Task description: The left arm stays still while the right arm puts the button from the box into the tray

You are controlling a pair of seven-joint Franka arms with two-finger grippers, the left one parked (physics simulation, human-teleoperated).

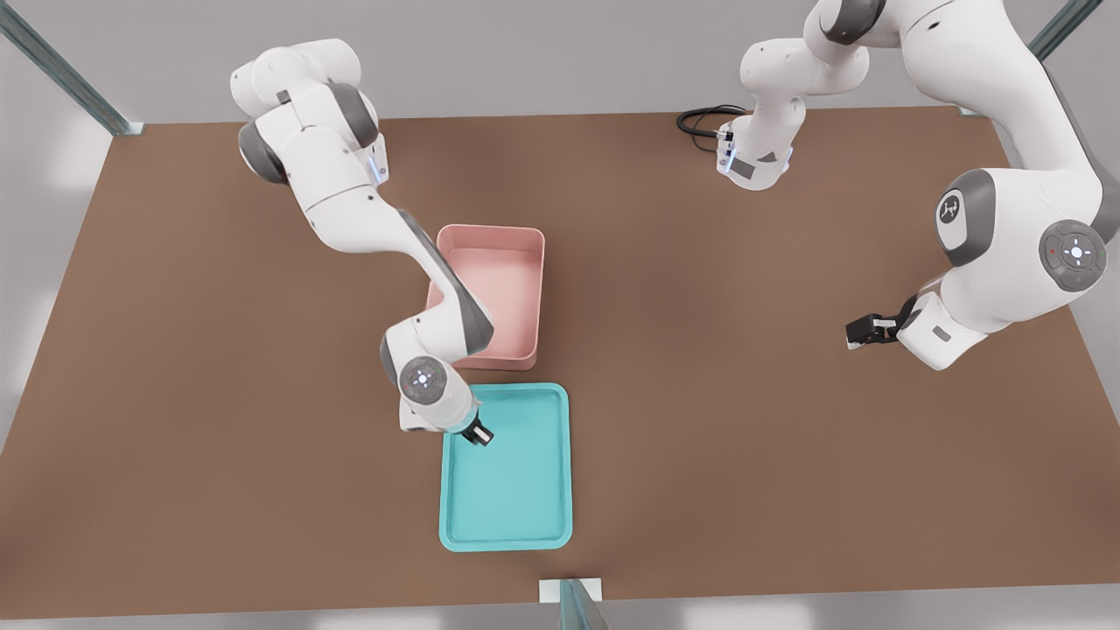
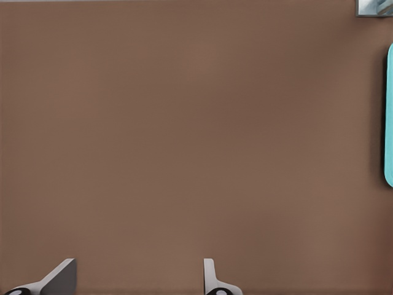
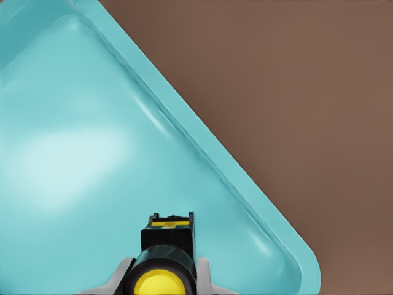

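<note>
Fingers of the right arm's gripper clasp the button, yellow cap facing the wrist camera, over the tray.

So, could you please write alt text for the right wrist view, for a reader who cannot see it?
The claw holds a small button with a yellow cap and dark body over the floor of a turquoise tray, near one rounded corner. The tray's low rim runs diagonally across the picture, with brown table beyond it.
</note>
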